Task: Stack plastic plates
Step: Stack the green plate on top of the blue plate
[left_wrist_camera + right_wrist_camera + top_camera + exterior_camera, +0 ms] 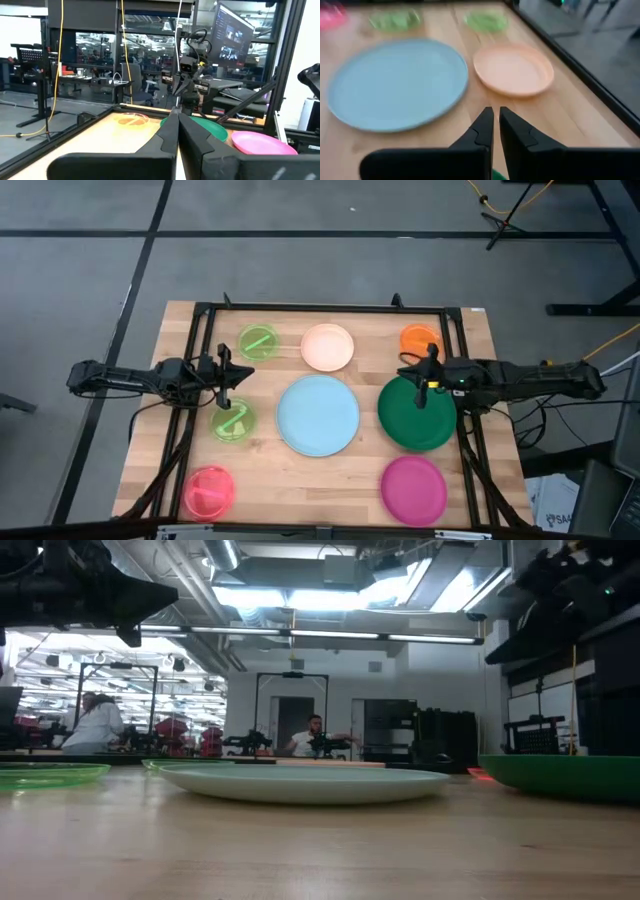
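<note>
So nothing's been stacked yet: all eight plates are spread singly over the table (150,450), the right gripper (425,383) is held nearly closed and empty over the dark green plate (415,420), probably for a rim grab, while the left gripper (224,375), pinched shut, is parked between the lime plates (258,341).

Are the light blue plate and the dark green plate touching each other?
Apart. In the high view a strip of bare wood shows between the light blue plate and the dark green plate.
</note>
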Available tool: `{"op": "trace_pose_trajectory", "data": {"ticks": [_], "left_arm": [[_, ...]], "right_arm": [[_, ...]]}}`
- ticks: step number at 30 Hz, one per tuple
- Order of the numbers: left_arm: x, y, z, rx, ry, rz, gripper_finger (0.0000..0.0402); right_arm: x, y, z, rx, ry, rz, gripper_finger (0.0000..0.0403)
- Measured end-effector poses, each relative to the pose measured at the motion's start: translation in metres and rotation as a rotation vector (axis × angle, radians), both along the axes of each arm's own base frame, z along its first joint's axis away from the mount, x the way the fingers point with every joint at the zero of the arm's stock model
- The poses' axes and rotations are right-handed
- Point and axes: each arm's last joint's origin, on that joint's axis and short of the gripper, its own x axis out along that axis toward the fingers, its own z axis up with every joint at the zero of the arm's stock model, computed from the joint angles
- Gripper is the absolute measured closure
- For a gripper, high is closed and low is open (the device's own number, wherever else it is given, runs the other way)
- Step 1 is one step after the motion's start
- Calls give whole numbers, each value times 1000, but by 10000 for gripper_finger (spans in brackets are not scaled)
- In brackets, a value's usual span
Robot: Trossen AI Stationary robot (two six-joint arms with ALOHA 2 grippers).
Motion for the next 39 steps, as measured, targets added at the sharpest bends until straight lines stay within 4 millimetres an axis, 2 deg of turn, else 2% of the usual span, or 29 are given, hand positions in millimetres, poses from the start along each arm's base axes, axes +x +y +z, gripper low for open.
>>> {"op": "trace_pose_trajectory", "data": {"ticks": [7,11,14,22,27,34,39], "left_arm": [[0,0,0,-4,0,6,398],[0,0,0,0,2,7,398],[0,0,0,2,2,9,398],[0,0,0,-30,-4,5,398],[0,0,-1,-57,-5,0,398],[0,1,-2,-83,1,27,398],[0,2,-2,-86,1,44,398]], "right_arm": [[17,-15,14,58,203,-47,379],[25,-28,10,115,296,-67,371],[29,-36,3,157,345,-53,343],[35,-50,-14,284,455,15,235],[43,-59,-9,306,526,11,196],[58,-69,10,142,555,-51,185],[58,-66,5,177,603,75,186]]}}
